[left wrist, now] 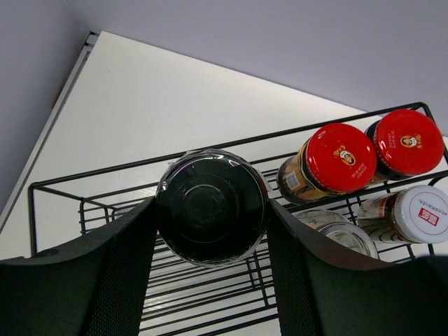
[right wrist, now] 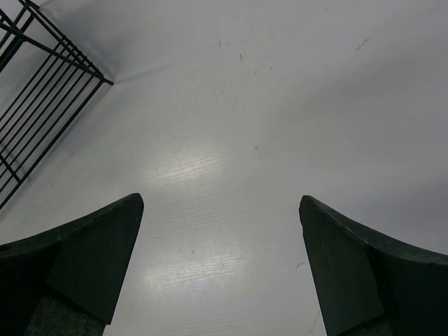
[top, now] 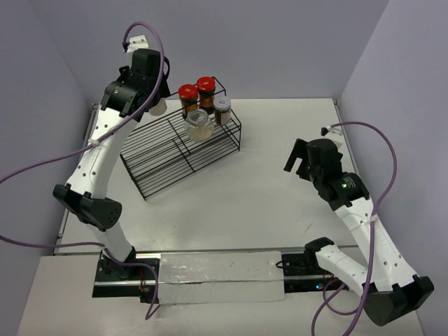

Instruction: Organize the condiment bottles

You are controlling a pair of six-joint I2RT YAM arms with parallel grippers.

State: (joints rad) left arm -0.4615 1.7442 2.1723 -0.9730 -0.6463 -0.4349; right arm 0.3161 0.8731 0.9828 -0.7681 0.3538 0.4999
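My left gripper (top: 155,99) is shut on the black-lidded whitish jar (top: 159,106) and holds it above the far left end of the black wire rack (top: 182,150). In the left wrist view the black lid (left wrist: 211,208) sits between my fingers (left wrist: 126,259). Two red-lidded jars (top: 187,94) (top: 206,87), the grey-lidded jar (top: 222,106) and the clear pale jar (top: 199,124) stand on the rack's upper right end. My right gripper (top: 299,162) is open and empty over bare table (right wrist: 220,210).
The rack has two tiers; its left half holds no jars. Its corner shows in the right wrist view (right wrist: 42,84). Walls close the table at the back and sides. A metal rail (top: 210,269) runs along the near edge.
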